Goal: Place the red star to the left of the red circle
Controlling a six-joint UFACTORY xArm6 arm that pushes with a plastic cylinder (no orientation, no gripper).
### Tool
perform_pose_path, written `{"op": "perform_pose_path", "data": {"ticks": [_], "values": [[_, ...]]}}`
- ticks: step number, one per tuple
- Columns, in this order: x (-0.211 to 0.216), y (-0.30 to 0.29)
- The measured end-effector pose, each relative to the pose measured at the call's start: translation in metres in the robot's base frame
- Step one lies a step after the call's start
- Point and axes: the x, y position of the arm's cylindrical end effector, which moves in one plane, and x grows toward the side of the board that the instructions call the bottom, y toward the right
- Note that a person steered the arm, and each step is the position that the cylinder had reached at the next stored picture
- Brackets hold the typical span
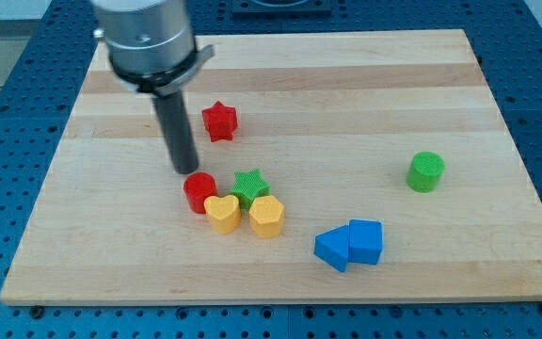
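Just above red circle, my tip

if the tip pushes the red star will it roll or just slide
The red star probably slides: it sits flat on the smooth wooden board. Its points may make it spin under an off-centre push. My tip is below it, near the red circle.

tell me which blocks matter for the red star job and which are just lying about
Job: red star; red circle; my tip, just above the red circle and below-left of the star.

Lying about: green star; yellow heart; yellow hexagon; two blue blocks; green cylinder.
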Motion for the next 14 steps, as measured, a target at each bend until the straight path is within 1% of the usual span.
{"op": "perform_pose_path", "data": {"ticks": [1, 2, 3, 4, 5, 6, 9, 10, 11, 12, 13, 14], "values": [[0.024, -0.009], [0.036, 0.009], [0.035, 0.034], [0.014, 0.028], [-0.026, 0.019], [-0.063, 0.026], [-0.066, 0.027], [-0.068, 0.041], [-0.068, 0.068], [-0.058, 0.077], [-0.058, 0.131], [-0.089, 0.169]]}}
